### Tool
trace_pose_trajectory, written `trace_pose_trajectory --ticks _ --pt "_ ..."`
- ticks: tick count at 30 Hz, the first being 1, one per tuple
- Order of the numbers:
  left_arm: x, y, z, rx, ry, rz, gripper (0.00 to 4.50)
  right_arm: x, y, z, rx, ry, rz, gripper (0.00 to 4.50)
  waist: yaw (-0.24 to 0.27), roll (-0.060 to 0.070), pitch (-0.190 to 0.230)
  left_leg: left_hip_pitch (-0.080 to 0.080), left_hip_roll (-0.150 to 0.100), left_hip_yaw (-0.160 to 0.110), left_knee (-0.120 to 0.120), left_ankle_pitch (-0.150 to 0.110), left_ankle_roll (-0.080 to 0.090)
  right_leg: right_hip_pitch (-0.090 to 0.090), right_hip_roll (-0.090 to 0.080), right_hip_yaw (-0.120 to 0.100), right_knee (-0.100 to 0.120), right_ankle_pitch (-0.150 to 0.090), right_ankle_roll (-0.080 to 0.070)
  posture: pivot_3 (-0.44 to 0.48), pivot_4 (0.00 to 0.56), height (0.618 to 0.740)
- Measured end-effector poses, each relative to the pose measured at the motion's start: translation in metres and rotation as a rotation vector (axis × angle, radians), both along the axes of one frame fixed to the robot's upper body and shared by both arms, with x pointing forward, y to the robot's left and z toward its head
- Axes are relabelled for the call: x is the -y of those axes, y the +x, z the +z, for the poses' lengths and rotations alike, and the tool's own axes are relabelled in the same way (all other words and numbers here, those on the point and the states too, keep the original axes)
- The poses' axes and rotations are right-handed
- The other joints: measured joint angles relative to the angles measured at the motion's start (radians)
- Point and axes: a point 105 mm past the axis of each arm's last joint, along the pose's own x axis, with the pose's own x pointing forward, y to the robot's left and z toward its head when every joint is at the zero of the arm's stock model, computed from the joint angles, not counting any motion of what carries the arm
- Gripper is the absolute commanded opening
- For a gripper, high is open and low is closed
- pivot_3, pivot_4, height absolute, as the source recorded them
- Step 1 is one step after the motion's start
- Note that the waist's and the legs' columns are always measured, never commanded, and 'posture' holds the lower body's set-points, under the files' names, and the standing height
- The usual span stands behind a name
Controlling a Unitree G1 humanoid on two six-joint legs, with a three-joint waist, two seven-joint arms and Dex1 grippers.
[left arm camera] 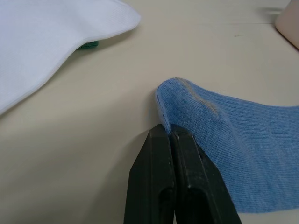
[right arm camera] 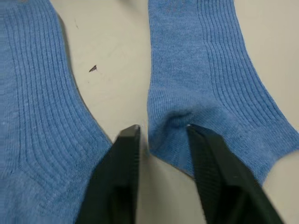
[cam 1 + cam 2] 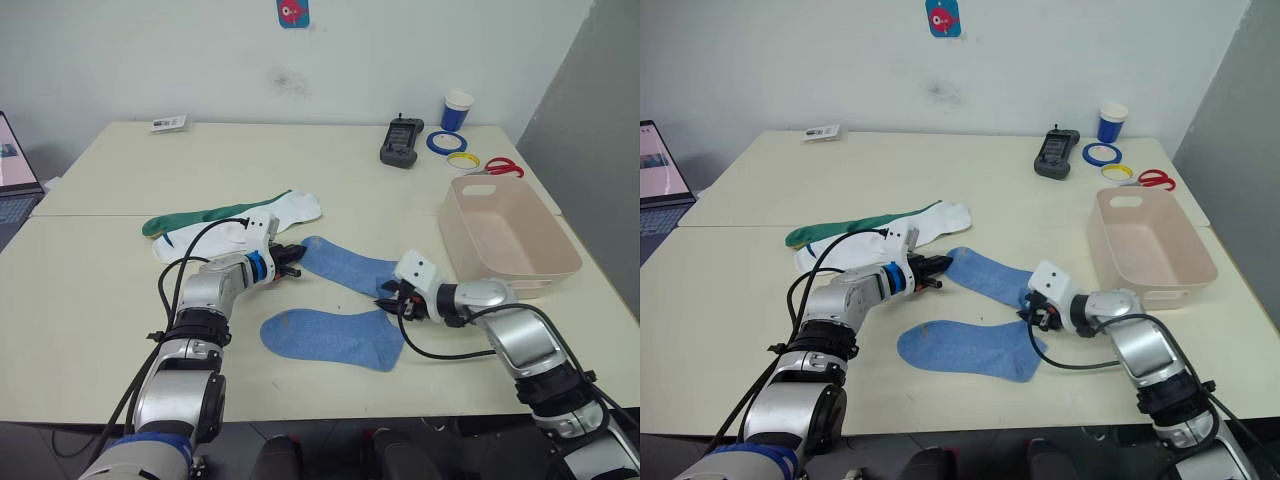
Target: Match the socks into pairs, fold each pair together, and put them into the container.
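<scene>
Head view first: the pink container [image 3: 510, 235] sits on the table [image 3: 120, 330] to the right, and no sock lies in it. Just left of it the upper blue sock [image 3: 345, 267] lies slanted, with the lower blue sock [image 3: 335, 338] flat in front of it. The left gripper [image 3: 296, 256] meets the upper sock's far end; the right gripper [image 3: 388, 298] sits at its near end. Farther left lie the white socks [image 3: 250, 225], with a green sock [image 3: 195, 217] peeking from beneath. At the far edge stand a blue paper cup [image 3: 457, 110], tape rings [image 3: 443, 142], red scissors [image 3: 503, 167] and a black handset [image 3: 401, 141].

Left wrist view: the fingers [image 1: 156, 182] are pressed together, pinching the blue sock's edge.

Right wrist view: the fingers [image 2: 119, 177] are spread, one on bare table, the other on the sock's cuff.
</scene>
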Motion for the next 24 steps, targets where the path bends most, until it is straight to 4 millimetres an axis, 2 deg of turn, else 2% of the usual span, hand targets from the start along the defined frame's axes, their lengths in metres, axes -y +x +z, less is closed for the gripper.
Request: trace_pose_trajectory --ticks 5,8,11,13,15,24 --pt "-0.001 -0.003 0.0 -0.003 -0.007 0.003 0.0 0.008 0.009 0.013 -0.045 0.124 -0.1 4.46 -0.003 0.0 0.0 0.001 0.001 0.0 0.0 0.0 0.0 0.0 0.0 0.0 0.001 0.0 0.0 0.0 0.15 0.74" --pt "0.0 -0.006 -0.001 -0.004 -0.01 0.0 0.0 0.012 0.021 0.019 -0.1 0.216 -0.207 4.46 -0.003 0.0 0.0 0.001 0.001 0.0 0.0 0.0 0.0 0.0 -0.001 0.0 0.003 0.0 0.0 0.0 0.15 0.74" --pt "-0.001 -0.008 -0.002 -0.007 -0.01 0.002 0.0 0.018 0.024 0.009 -0.171 0.229 -0.279 4.46 -0.001 0.0 0.0 0.001 0.0 0.0 0.0 0.0 0.0 0.0 -0.001 0.0 0.002 0.0 0.0 0.0 0.15 0.74" --pt "-0.001 -0.008 -0.001 -0.005 -0.007 0.004 0.0 0.019 0.024 -0.002 -0.22 0.231 -0.325 4.08 -0.001 0.0 0.0 0.001 0.0 0.0 0.0 0.0 0.0 0.0 -0.001 0.001 0.002 0.0 0.0 0.0 0.15 0.74" --pt "-0.001 -0.008 -0.001 -0.007 -0.005 0.008 0.0 0.02 0.025 -0.004 -0.231 0.235 -0.346 3.55 -0.001 0.0 0.0 0.001 0.0 0.0 0.0 0.0 0.0 0.0 -0.001 0.001 0.003 0.0 0.0 0.0 0.15 0.74" --pt "-0.002 -0.008 -0.001 -0.007 -0.003 0.011 0.0 0.018 0.021 -0.007 -0.271 0.254 -0.358 0.21 -0.002 0.0 0.0 0.001 0.0 0.0 0.0 0.0 0.0 0.0 0.0 0.001 0.003 0.0 0.0 0.0 0.15 0.74"
